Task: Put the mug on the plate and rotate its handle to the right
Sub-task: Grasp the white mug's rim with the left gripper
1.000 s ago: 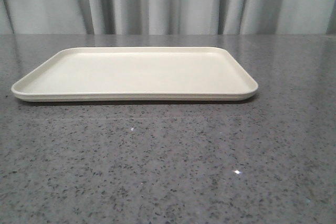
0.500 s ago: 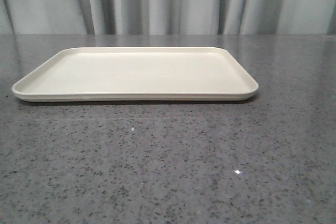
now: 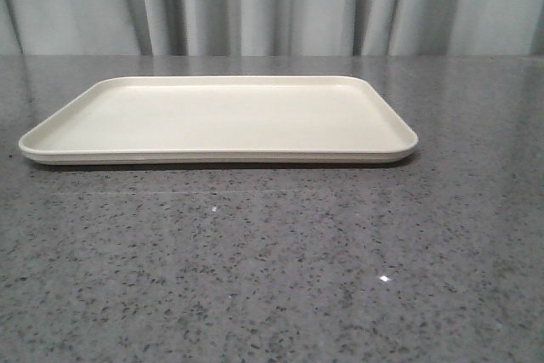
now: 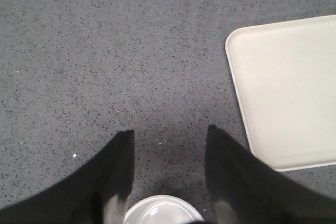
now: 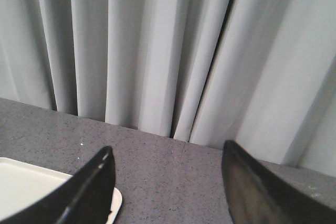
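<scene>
The cream plate (image 3: 217, 116) lies on the grey speckled table in the front view, with nothing on it. It also shows in the left wrist view (image 4: 286, 87) and a corner of it in the right wrist view (image 5: 16, 190). The white rim of the mug (image 4: 164, 211) shows between my left gripper's fingers, near their base; its handle and face print are hidden. My left gripper (image 4: 169, 136) is open above the table, left of the plate. My right gripper (image 5: 167, 157) is open and empty, facing the curtain. Neither gripper shows in the front view.
A grey pleated curtain (image 3: 272, 2) hangs behind the table's far edge. The grey speckled tabletop (image 3: 272, 269) stretches in front of the plate.
</scene>
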### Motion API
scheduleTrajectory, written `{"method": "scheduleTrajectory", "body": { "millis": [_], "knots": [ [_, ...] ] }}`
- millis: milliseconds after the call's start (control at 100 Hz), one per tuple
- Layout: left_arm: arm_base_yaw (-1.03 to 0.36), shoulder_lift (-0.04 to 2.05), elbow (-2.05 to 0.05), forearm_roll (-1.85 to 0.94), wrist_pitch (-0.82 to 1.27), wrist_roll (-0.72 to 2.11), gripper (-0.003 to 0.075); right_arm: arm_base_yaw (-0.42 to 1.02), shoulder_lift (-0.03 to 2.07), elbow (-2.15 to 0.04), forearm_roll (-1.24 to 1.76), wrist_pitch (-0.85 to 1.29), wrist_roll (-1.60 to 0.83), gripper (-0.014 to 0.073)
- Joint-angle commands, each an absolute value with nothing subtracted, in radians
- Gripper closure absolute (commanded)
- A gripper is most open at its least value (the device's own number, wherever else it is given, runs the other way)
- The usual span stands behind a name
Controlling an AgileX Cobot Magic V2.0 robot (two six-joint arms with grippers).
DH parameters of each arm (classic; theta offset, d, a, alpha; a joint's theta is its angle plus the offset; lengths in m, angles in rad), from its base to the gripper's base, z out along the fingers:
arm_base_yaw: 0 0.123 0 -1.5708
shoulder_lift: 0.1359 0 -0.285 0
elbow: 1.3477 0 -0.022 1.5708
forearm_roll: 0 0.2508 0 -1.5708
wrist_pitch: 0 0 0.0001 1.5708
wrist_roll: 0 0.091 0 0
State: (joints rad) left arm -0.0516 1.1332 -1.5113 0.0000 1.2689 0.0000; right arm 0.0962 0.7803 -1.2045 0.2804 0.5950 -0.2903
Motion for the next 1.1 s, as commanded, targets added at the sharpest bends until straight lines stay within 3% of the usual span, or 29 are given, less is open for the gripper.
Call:
{"method": "scheduleTrajectory", "body": {
  "millis": [0, 390, 1090],
  "knots": [
    [-0.05, 1.125, -1.542, 0.008, 1.265, 0.0, 0.0394, 0.099, 0.793, -1.236, 0.274, 0.526, -0.299, 0.0139],
    [-0.05, 1.155, -1.521, 0.09, 1.265, 0.0, 0.0394, 0.099, 0.796, -1.236, 0.274, 0.524, -0.299, 0.0139],
    [-0.05, 1.014, -1.209, 0.183, 1.265, -0.019, 0.0394, 0.099, 0.814, -1.236, 0.269, 0.543, -0.299, 0.0139]
  ]
}}
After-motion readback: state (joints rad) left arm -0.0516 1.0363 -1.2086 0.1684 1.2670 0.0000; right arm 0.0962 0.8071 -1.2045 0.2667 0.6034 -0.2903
